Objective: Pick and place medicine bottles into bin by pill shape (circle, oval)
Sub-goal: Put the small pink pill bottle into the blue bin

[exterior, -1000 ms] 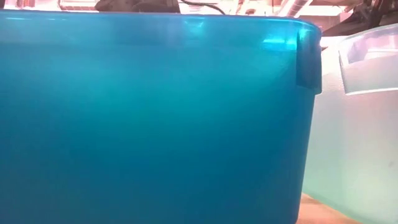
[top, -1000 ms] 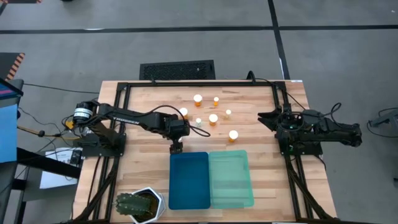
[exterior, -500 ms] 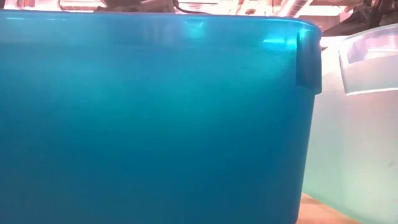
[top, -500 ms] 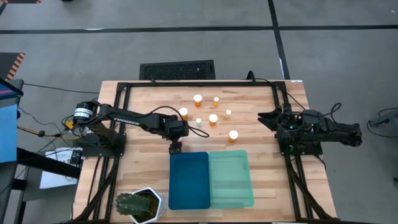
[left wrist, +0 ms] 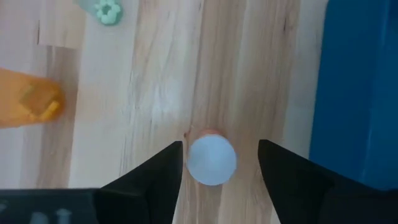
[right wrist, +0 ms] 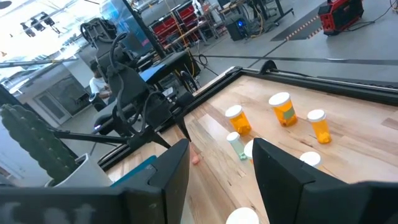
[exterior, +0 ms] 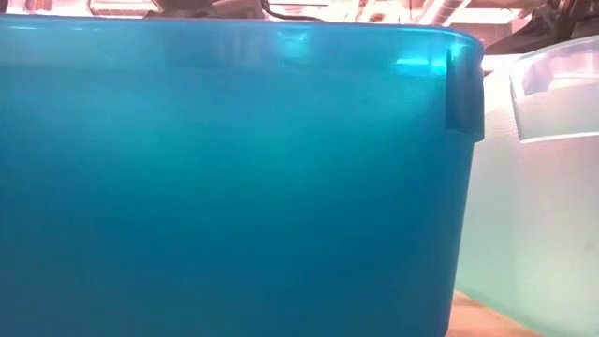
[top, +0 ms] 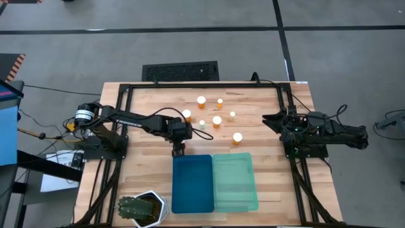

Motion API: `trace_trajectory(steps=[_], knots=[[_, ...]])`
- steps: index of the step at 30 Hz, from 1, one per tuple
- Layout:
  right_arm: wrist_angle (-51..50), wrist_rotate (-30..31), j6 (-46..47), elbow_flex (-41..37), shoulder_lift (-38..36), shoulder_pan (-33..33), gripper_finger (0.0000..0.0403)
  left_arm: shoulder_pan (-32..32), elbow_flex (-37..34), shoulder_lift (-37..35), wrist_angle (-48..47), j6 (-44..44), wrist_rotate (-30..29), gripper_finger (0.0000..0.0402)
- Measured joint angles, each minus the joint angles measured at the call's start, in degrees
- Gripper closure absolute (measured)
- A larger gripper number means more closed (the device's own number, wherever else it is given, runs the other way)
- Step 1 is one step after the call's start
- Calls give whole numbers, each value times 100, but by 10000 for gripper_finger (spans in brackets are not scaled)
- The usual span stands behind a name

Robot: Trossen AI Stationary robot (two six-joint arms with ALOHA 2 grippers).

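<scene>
From above, the left gripper (top: 179, 151) hangs just by the dark blue tray (top: 192, 183), with the mint green tray (top: 235, 182) beside it. Orange bottles (top: 217, 120) stand mid-table.

Left wrist: spread fingers (left wrist: 155, 180) sit around a white-capped bottle (left wrist: 211, 160), not touching.

Right wrist: the right gripper (right wrist: 217, 162) waits, open.

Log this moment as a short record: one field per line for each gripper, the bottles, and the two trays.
left gripper: open, fingers either side of a white-capped bottle standing on the table, beside the blue tray
right gripper: open, parked at the table's right edge, holding nothing
other bottles: seven white caps on the wood beyond the trays, e.g.
blue tray: nothing visible inside
green tray: no bottle seen in it, sits against the blue tray
</scene>
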Motion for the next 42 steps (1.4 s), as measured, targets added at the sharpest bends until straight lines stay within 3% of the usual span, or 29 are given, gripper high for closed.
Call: trace_trajectory(steps=[19, 33, 42], knots=[[0, 0, 0, 0, 1, 1, 218, 0, -203, 0, 259, -9, -70, 203], [2, 0, 0, -1, 0, 0, 219, 0, -201, 0, 208, 41, -75, 293], [2, 0, -2, 0, 1, -1, 220, 0, -113, 0, 147, -270, -224, 288]])
